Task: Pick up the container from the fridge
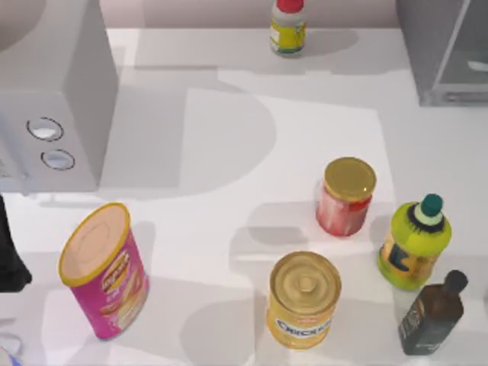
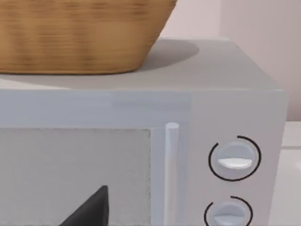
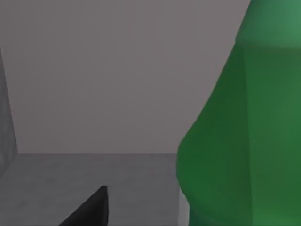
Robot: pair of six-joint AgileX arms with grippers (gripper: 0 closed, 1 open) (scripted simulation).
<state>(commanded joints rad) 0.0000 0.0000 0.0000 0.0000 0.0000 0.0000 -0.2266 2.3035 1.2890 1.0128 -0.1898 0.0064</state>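
The right gripper (image 3: 87, 209) is reaching inside the grey fridge (image 1: 446, 53), close beside the green bottle (image 3: 244, 136) standing there, apparently lining up to take it; its grip cannot be told.

A white box w/ two round dials (image 1: 47, 114) is seen at the table's left edge, and the grey fridge (image 1: 446, 53) at the back right corner, w/ a small red-capped, yellow-labelled bottle (image 1: 287, 27) stood upright at the back betw. them. Toward the front, a pink canister w/ yellow rim (image 1: 104, 268) is placed at left, a gold-lidded yellow can (image 1: 303, 299) near centre, and a red jar w/ gold lid (image 1: 346, 195) just behind it to the right. At far right, a fat yellow-green bottle w/ teal cap (image 1: 415, 242) is set just behind a dark bottle (image 1: 433, 314); part of a black arm (image 1: 9, 255) is seen at the left edge.
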